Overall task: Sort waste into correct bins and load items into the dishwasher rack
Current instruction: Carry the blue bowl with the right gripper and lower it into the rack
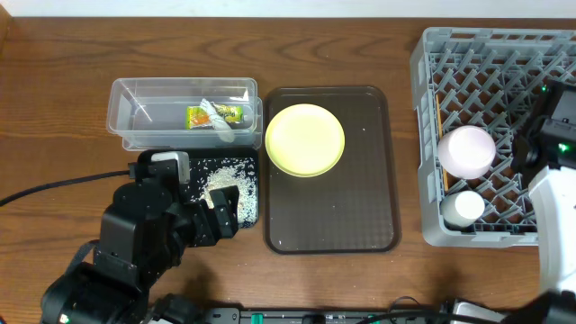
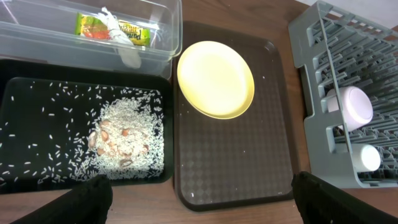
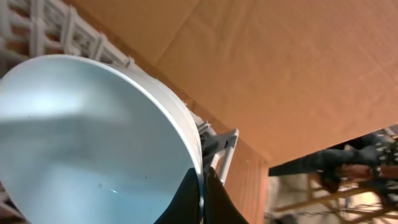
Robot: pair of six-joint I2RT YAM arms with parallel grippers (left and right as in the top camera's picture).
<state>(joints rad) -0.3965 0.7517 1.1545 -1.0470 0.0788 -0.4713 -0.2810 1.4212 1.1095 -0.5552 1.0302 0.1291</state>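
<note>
L gripper (image 2: 200,180) wide open, empty, above near edges of black container (image 2: 18,149) & brown tray (image 2: 273,124). Rice (image 2: 127,140) heaped in black container. Wrapper (image 2: 115,30) + white scrap (image 2: 127,55) in clear tub (image 2: 62,57). Yellow plate (image 2: 216,79) on tray, far-left part. R gripper (image 3: 200,180) pinches rim of blue bowl (image 3: 93,143) at grey rack (image 1: 427,72), left side. White bowl (image 1: 466,208), chopsticks (image 1: 438,126) in rack.

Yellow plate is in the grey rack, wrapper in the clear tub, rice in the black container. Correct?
No: the yellow plate lies on the brown tray, per the overhead view. The wrapper in clear tub and rice in black container are right.
</note>
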